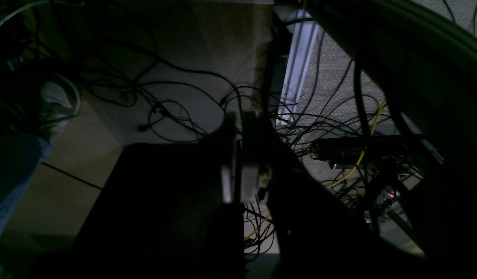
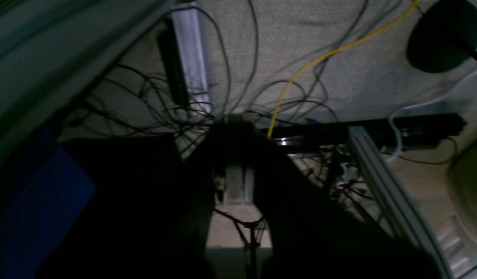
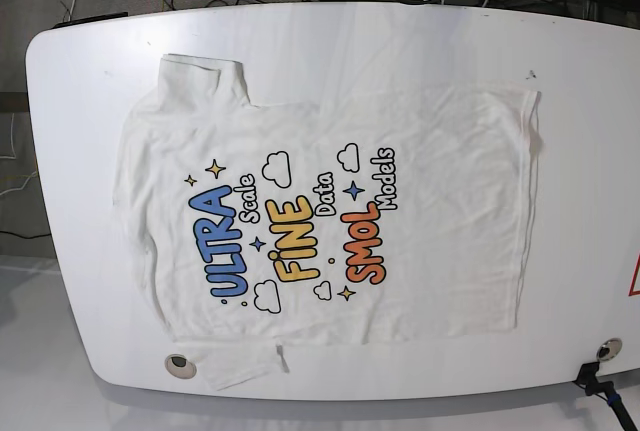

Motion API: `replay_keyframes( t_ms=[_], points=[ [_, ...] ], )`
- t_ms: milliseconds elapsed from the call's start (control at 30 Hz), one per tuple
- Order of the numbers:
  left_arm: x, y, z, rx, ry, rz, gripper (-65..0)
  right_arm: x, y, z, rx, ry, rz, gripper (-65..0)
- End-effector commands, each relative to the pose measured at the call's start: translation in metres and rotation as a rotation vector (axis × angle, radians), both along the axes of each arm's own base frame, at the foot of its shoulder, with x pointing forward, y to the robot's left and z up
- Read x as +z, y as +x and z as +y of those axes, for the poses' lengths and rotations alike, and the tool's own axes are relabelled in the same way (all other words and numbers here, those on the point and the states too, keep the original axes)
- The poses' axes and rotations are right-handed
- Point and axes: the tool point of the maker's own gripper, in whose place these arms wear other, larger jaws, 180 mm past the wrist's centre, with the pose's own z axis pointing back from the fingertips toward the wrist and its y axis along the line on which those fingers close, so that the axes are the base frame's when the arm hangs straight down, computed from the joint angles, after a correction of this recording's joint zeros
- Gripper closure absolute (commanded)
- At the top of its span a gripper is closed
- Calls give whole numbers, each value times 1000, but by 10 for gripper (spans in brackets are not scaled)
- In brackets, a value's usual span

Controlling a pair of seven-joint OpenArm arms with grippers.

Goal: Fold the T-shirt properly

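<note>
T-shirt (image 3: 330, 216): flat, print up, mid-desk (image 3: 80, 71), collar toward the view's left edge, hem toward its right | handling (judged): light, limp cotton, wrinkled; pinch hem corners or sleeve edge, drags and bunches easily | left tool (image 1: 238, 162): jaws together, empty, off the desk | right tool (image 2: 238, 186): closed, empty

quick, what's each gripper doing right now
left gripper: closed, holding nothing, off the table.
right gripper: closed, holding nothing, off the table.
</note>
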Motion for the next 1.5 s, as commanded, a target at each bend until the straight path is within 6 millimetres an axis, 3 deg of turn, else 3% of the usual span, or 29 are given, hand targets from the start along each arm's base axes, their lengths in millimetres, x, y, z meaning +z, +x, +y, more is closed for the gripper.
replay_keyframes(
  t_ms=[0,967,1033,1467],
  points=[
    [0,11,5,6,-1,-40,0,0,2,0,-8,10,-5,0],
    [1,12,16,5,18,-56,0,0,-5,2,-5,10,4,0],
    [1,14,19,-1,22,-65,0,0,8,-1,-9,11,-23,-3],
    [1,14,22,6,27,-58,0,0,6,-4,-11,4,-22,-3]
  ],
)
